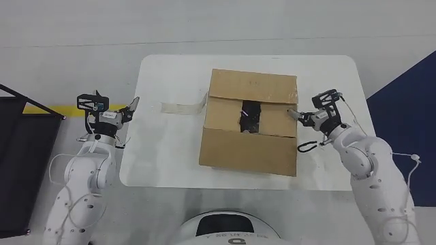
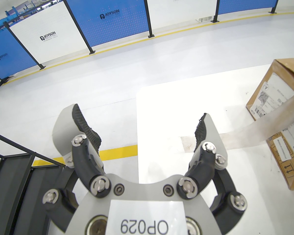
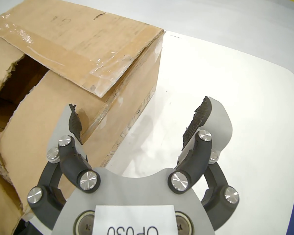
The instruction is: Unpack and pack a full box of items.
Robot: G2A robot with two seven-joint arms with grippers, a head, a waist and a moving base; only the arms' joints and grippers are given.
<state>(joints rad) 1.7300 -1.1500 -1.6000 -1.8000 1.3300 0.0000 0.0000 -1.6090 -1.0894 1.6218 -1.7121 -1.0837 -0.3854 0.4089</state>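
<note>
A brown cardboard box [image 1: 252, 122] stands in the middle of the white table [image 1: 170, 156], its top flaps partly apart, with dark items [image 1: 249, 118] showing through the gap. A strip of clear tape [image 1: 184, 106] trails from the box's left side onto the table. My left gripper [image 1: 131, 106] sits at the table's left edge, open and empty [image 2: 139, 125]. My right gripper [image 1: 294, 114] stands open and empty beside the box's right side [image 3: 140, 113], close to the box corner [image 3: 127, 86]. The box side with labels [image 2: 279, 113] and the tape strip [image 2: 247, 133] lie off to one side of my left gripper.
A black metal rack [image 1: 20, 150] stands left of the table, close to my left arm. Blue and white fence panels [image 2: 107, 18] and a yellow floor line [image 2: 117, 150] lie beyond. Bare table surface [image 3: 223, 81] lies right of the box.
</note>
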